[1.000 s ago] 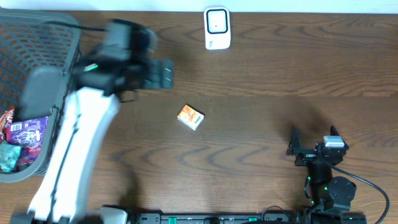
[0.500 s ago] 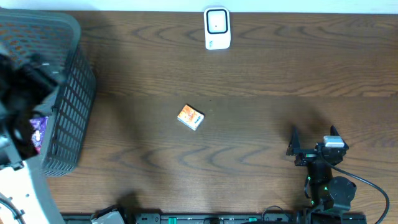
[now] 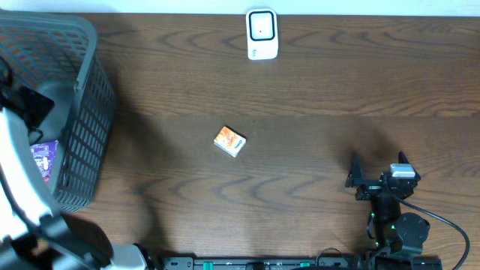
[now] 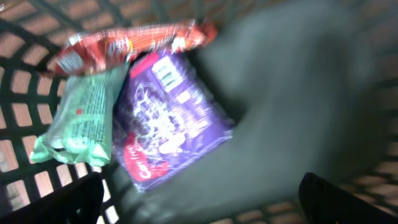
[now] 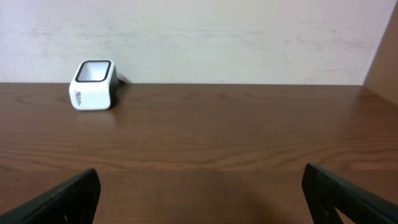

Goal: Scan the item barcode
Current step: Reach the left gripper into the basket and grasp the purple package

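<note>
Overhead, the small orange box [image 3: 229, 141] lies mid-tabletop [image 3: 315, 90], with the scanner [image 3: 262, 34] at twelve o'clock from it. The left hand [image 4: 199, 205], spread wide and empty, hangs over packets [image 4: 168, 118] in the basket [image 3: 86, 112] at nine o'clock. The right hand [image 5: 202, 205], equally wide and empty, sits at four.

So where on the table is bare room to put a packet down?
Widest bare wood lies between the scanner, the orange box and the right gripper. Another patch runs from the basket to the orange box. The basket itself has bare floor beside its packets.
</note>
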